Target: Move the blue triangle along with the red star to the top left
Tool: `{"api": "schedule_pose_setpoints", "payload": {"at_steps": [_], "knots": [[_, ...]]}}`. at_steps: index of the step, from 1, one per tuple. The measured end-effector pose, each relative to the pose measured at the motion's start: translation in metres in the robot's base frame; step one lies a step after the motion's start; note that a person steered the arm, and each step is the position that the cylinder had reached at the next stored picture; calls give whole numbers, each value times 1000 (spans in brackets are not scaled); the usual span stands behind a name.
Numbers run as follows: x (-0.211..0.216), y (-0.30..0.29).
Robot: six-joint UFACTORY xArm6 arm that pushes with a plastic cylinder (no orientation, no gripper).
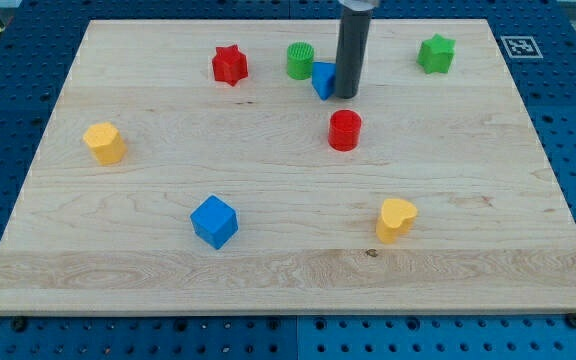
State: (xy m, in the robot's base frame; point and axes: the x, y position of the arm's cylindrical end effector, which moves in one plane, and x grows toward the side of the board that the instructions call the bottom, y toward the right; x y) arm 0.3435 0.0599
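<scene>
The blue triangle (323, 79) lies near the view's top centre, partly hidden by my rod. My tip (347, 95) touches or nearly touches its right side. The red star (229, 65) lies to the left of the triangle, near the view's top, apart from it. A green cylinder (300, 60) stands just left of and above the blue triangle, close to it.
A red cylinder (345, 130) stands just below my tip. A green star (436, 53) is at the top right. A yellow block (104, 143) is at the left, a blue cube (214, 221) at bottom centre-left, a yellow heart (396, 218) at bottom right. The wooden board (288, 275) sits on a blue pegboard.
</scene>
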Motion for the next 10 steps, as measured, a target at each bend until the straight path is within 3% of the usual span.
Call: {"api": "schedule_pose_setpoints", "payload": {"at_steps": [4, 5, 10], "knots": [[-47, -18], [-19, -54], [-47, -157]]}}
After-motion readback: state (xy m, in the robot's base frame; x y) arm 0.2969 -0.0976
